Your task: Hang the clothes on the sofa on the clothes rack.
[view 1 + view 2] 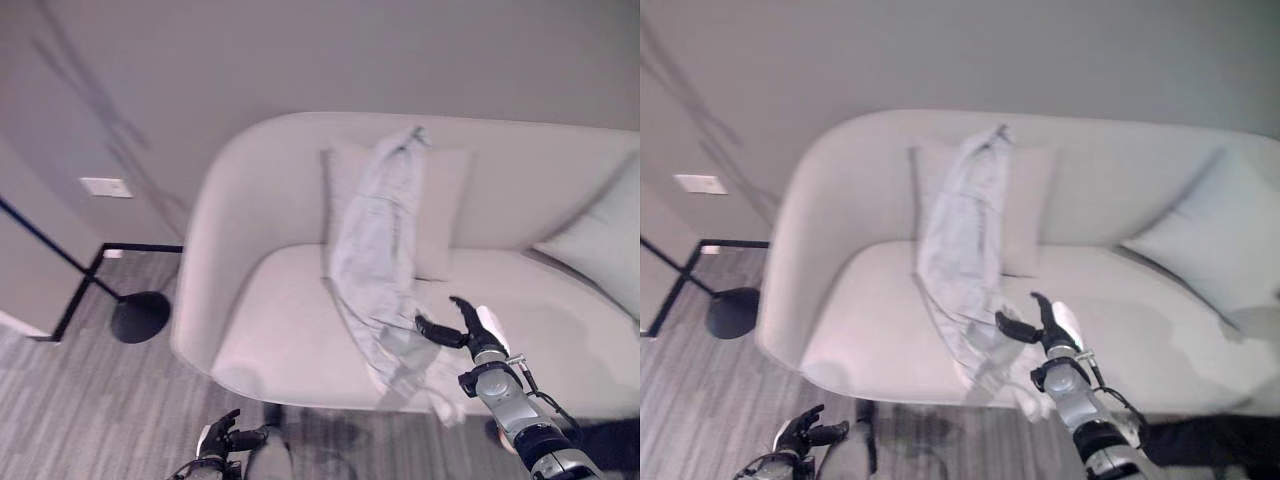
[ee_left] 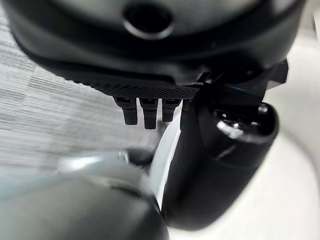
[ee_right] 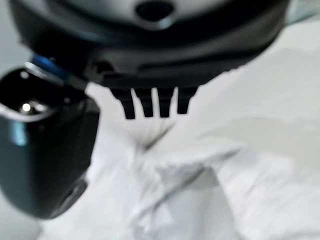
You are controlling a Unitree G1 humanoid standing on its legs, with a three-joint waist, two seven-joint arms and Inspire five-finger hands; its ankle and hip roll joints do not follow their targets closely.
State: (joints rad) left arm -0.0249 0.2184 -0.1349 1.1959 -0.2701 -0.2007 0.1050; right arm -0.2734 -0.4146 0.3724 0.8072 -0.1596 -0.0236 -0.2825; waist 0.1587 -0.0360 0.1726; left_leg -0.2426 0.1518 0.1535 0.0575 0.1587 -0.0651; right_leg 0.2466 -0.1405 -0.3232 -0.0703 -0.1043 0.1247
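Starting at the far left, a black floor stand (image 1: 100, 285) with a round base waits on the grey carpet beside the sofa (image 1: 230, 330), possibly the clothes rack, though I can't be sure. Low down near the front edge, the left robot hand (image 1: 218, 438) hangs idle, fingers loosely spread, nothing in it. Moving across, the pale garment (image 1: 375, 250) drapes from the top of the backrest, over a cushion (image 1: 445, 215), down across the seat and off the front lip. And there's the right robot hand (image 1: 462, 328), spread wide just at the cloth's lower folds, thumb and fingers apart, gripping nothing so far. So I'd call this the reach: pickup not yet made. Next it needs to close on a good bunch of fabric, lift it clear, then carry it left. Another cushion (image 1: 600, 250) sits at the far right.
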